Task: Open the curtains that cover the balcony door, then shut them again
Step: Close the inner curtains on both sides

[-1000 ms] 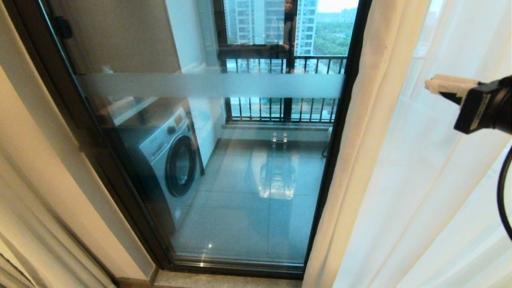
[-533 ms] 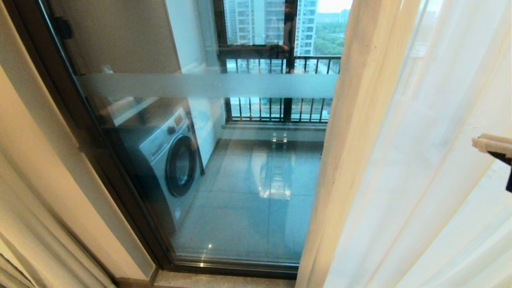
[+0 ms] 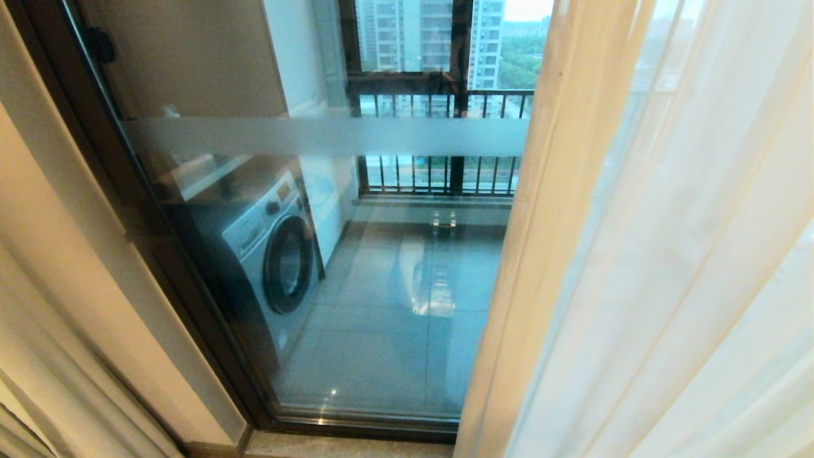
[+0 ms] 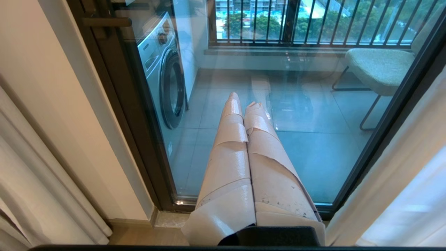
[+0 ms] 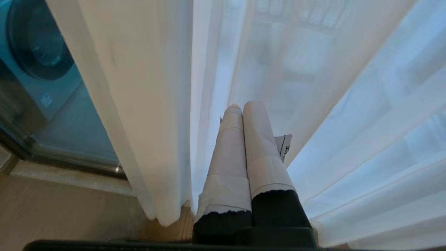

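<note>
Head view: right gripper [image 5: 240, 106] gone from frame, jaws together; curtains [image 3: 559, 191] edged further over balcony door [image 3: 331, 254]

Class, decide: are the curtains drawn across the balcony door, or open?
Mostly open: the curtains cover only the right edge of the balcony door.

Washing machine [image 3: 270, 254] left on grey-tiled balcony floor [image 3: 407, 343]; railing [image 3: 445, 172] beyond.
</note>
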You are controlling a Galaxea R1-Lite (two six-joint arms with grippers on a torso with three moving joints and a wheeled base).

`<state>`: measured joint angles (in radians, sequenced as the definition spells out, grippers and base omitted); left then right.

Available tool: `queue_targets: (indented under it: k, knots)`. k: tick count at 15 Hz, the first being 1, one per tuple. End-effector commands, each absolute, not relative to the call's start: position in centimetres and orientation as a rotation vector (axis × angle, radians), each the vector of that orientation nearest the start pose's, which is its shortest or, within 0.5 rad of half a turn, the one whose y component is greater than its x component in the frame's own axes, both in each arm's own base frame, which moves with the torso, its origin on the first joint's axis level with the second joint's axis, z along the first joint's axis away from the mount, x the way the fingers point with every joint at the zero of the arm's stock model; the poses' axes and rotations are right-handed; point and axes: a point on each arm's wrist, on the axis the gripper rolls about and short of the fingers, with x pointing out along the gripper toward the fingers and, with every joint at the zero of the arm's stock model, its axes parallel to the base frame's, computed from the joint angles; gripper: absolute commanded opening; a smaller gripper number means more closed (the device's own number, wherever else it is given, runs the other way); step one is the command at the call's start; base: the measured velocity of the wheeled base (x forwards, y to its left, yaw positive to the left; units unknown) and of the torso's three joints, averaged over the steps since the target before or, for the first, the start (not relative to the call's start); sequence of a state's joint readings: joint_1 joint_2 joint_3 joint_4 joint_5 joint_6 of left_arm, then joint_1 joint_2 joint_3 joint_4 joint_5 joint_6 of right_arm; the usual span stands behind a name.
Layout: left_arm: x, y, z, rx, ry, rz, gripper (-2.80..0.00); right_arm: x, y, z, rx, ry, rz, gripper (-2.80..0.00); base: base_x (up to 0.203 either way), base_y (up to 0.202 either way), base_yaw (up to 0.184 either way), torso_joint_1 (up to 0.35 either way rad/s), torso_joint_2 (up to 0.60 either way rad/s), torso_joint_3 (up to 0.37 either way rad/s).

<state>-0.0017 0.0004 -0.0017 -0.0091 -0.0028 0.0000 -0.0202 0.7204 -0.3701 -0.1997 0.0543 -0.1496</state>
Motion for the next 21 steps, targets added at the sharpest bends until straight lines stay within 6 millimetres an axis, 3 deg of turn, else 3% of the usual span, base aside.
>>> queue_targets:
  k: [1,5,13,21]
  knots:
    - [-2.3,0.0,7.7,0.000,-0.012,-0.005,-2.80,4.3,0.1,16.6,-0.150,0.065,0.044,-2.80,0.000,0.000,0.000,0.000,0.00,0.000]
    - [-2.3,0.0,7.7,0.000,-0.011,-0.005,-2.80,1.7,0.2,12.4,-0.165,-0.013,0.070,-2.80,0.000,0.000,0.000,0.000,0.00,0.000]
    - [-2.3,0.0,7.7,0.000,-0.012,-0.005,-2.80,-1.9,0.1,8.1,-0.173,-0.008,0.068,-2.80,0.000,0.000,0.000,0.000,0.00,0.000]
    - [-2.3,0.0,7.7,0.000,-0.011,-0.005,-2.80,-2.3,0.1,7.5,-0.119,-0.001,0.065,-2.80,0.000,0.000,0.000,0.000,0.00,0.000]
